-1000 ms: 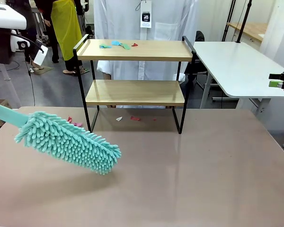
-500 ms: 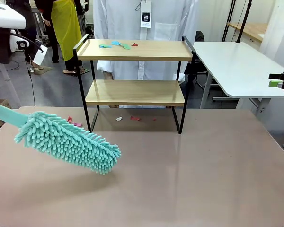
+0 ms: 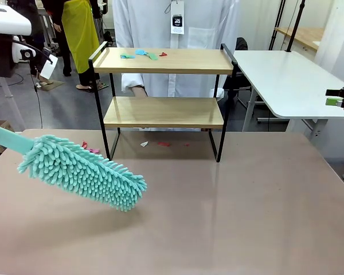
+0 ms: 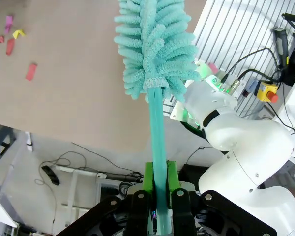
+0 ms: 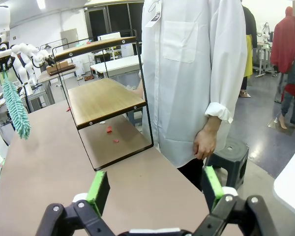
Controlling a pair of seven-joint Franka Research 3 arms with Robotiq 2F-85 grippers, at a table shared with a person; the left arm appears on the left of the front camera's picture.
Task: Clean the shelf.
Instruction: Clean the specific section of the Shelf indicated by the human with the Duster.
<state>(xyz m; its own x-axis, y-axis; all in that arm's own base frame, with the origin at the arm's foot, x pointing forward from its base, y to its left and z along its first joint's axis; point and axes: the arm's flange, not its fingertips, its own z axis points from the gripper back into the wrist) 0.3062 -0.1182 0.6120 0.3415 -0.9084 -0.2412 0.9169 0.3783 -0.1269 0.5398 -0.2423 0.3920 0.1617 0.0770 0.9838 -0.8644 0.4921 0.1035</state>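
Step in hand: approach, no sweeping yet. Left pincer (image 4: 157, 179) pinches the duster (image 3: 83, 172) by its handle. The head hangs over the bench (image 3: 246, 200), near left, well apart from the shelf (image 3: 163, 112). Shelf stands at the bench's far edge, with scraps (image 3: 140, 54) on its top board, left end. Right pincer (image 5: 156, 189) spread, empty. Next move, likely: raise duster to top board and sweep scraps off.

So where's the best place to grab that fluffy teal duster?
By its slim, straight handle, at the end away from the soft head, coming in across it from above. The left gripper pinches it that way; the fluffy head would likely just squash.
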